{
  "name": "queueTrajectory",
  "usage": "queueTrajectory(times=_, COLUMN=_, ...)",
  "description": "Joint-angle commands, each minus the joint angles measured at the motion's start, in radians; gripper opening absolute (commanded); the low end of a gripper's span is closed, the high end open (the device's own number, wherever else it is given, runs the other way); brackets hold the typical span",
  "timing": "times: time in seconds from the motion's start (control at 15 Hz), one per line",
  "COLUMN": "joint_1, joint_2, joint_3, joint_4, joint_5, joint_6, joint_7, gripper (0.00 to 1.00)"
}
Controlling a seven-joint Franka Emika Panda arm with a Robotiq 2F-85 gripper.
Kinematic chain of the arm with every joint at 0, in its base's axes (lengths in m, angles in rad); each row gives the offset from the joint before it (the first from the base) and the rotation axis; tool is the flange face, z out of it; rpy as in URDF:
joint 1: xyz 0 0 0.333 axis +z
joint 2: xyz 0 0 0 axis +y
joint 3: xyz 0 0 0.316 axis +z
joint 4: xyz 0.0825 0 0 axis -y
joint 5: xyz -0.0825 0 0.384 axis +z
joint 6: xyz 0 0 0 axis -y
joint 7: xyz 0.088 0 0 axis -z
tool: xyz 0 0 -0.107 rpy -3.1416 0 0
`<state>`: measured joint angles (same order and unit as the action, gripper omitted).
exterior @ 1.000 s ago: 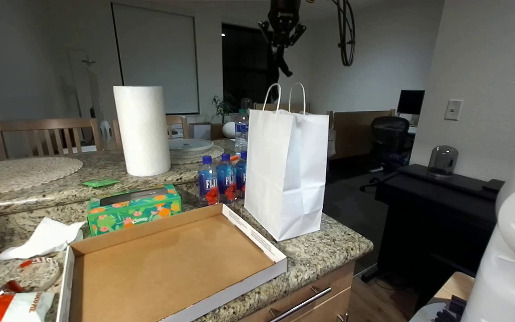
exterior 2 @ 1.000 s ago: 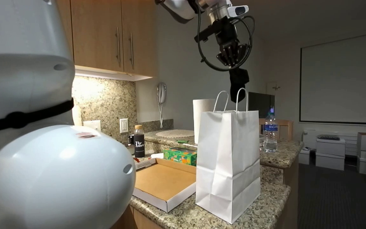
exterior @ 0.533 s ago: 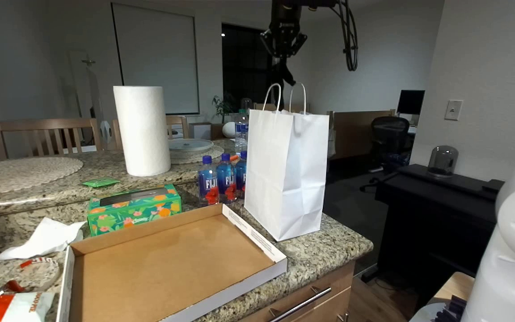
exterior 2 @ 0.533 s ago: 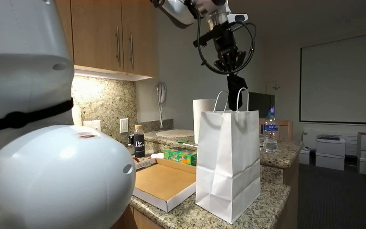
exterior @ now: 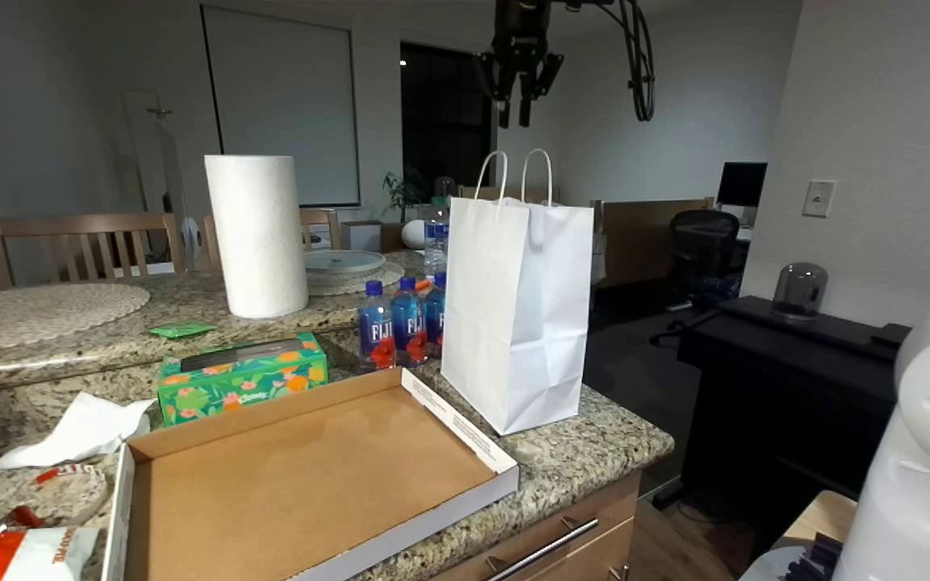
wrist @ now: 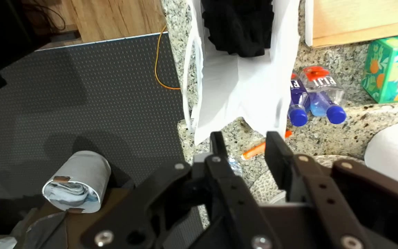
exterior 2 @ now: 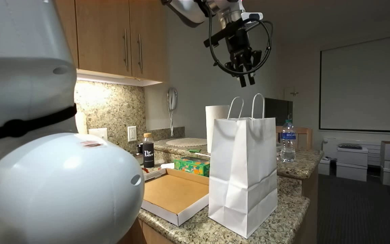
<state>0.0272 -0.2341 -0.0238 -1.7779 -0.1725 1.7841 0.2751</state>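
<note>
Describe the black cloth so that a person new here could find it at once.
On the speckled counter, find the tall white bag standing beside the cardboard tray. Look down into the bag: in the wrist view, the cloth lies inside. Unlike the white bag around it, it is black and crumpled.

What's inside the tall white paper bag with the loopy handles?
Looking into the tall white paper bag, the wrist view shows a crumpled black cloth. Anything beneath the cloth is covered, and the picture's edge cuts some off.
</note>
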Motion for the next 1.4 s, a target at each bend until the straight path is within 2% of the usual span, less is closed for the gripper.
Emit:
queueTrajectory(times=0.0, joint_1=-0.02, joint_2=-0.03, joint_3=0.016, joint_4=0.009, joint_5=0.013, joint_6=-0.021, joint_7=-0.04, gripper=0.67)
queueTrajectory(times=0.27, joint_1=-0.009, joint_2=-0.037, joint_3=0.034, joint_4=0.065, joint_5=0.018, joint_6=-0.043, joint_7=-0.053, gripper=0.92)
queueTrajectory(times=0.4, joint_1=0.003, joint_2=-0.04, joint_3=0.052, joint_4=0.084, joint_5=0.028, joint_6=-0.072, joint_7=-0.073, gripper=1.0)
queueTrajectory(times=1.0, joint_1=0.071, joint_2=-0.089, joint_3=0.185, joint_4=0.027, joint_5=0.066, joint_6=-0.106, joint_7=0.003, gripper=1.0)
queueTrajectory(times=1.33, joint_1=0.084, joint_2=-0.096, joint_3=0.223, joint_4=-0.019, joint_5=0.093, joint_6=-0.106, joint_7=0.079, gripper=1.0)
